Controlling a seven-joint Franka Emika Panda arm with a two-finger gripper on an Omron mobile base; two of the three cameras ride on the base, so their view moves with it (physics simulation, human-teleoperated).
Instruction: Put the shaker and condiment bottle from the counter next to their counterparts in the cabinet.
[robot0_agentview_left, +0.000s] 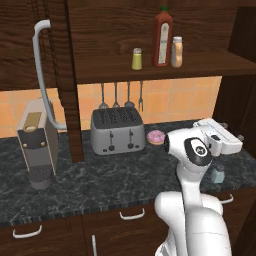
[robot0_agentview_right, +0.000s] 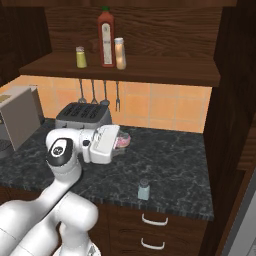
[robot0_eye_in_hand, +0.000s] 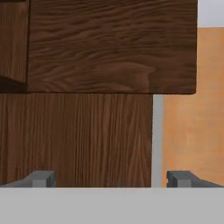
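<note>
Shaker (robot0_agentview_right: 143, 190) is sitting on the tabletop (robot0_agentview_right: 170, 170); condiment bottle (robot0_agentview_right: 119, 53) is standing beside the red bottle (robot0_agentview_right: 105, 37); claw (robot0_eye_in_hand: 111, 178) is gaping empty.

Pincer (robot0_eye_in_hand: 111, 180): grey fingertips (robot0_eye_in_hand: 41, 178), spread with nothing between them, on a white arm with dark joints. Ahead of it, dark brown grained wood; to its right side, orange tile. Shaker (robot0_agentview_right: 144, 190): pale blue-grey, grey top, on the black, white-veined counter (robot0_agentview_right: 170, 170) below the pincer. Cabinet (robot0_agentview_left: 150, 70) above: dark brown wood holding a yellow-green shaker (robot0_agentview_left: 137, 59) with silver top, a red bottle (robot0_agentview_left: 162, 37) with pale label, and an orange-amber bottle (robot0_agentview_left: 177, 52) with whitish cap. Toaster (robot0_agentview_left: 117, 131): silver-grey. Doughnut (robot0_agentview_left: 155, 137): pink icing.
</note>
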